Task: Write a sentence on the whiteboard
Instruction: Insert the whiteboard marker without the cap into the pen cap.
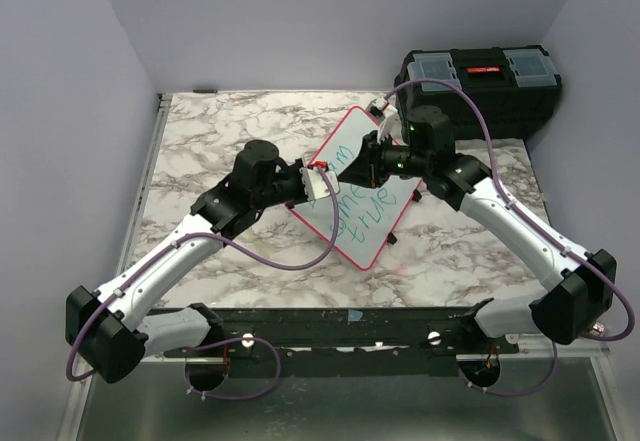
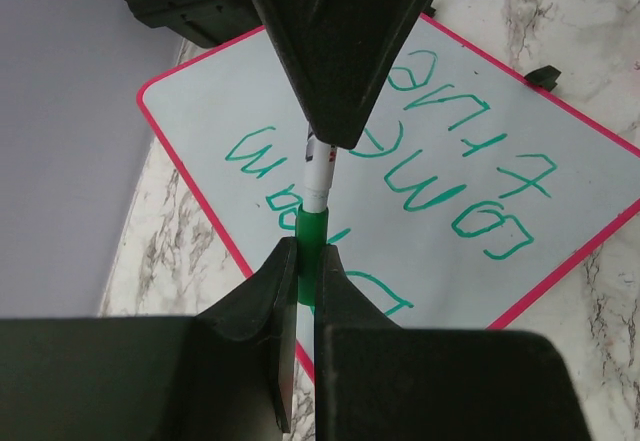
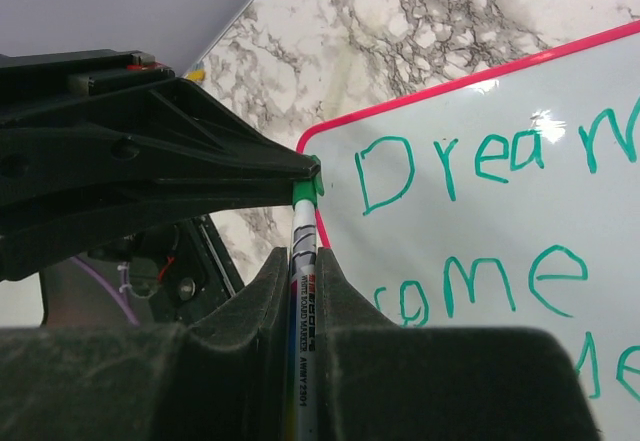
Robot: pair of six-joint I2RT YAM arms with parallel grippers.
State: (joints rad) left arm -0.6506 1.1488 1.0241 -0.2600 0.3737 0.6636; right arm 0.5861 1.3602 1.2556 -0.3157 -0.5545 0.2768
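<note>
The whiteboard [image 1: 345, 241] lies tilted on the marble table, red-pink rim, with the green sentence [image 1: 357, 199] "Dream come true" on it. Both grippers meet above its left part. My left gripper [image 2: 308, 261] is shut on the green cap [image 2: 311, 236] of a white marker [image 2: 319, 166]. My right gripper [image 3: 303, 266] is shut on the marker's barrel [image 3: 302, 301]. The cap [image 3: 307, 189] sits on the barrel's end between the left fingers [image 3: 200, 161]. The writing shows in the left wrist view [image 2: 440, 176] and the right wrist view [image 3: 470, 161]. In the top view the marker is hidden between the left gripper [image 1: 322, 181] and the right gripper [image 1: 370, 164].
A black toolbox [image 1: 480, 86] with a red latch stands at the back right, on the table's corner. Small black clips [image 1: 392, 237] sit at the board's rim. Grey walls close the left, back and right sides. The arms' base rail [image 1: 340, 326] runs along the near edge.
</note>
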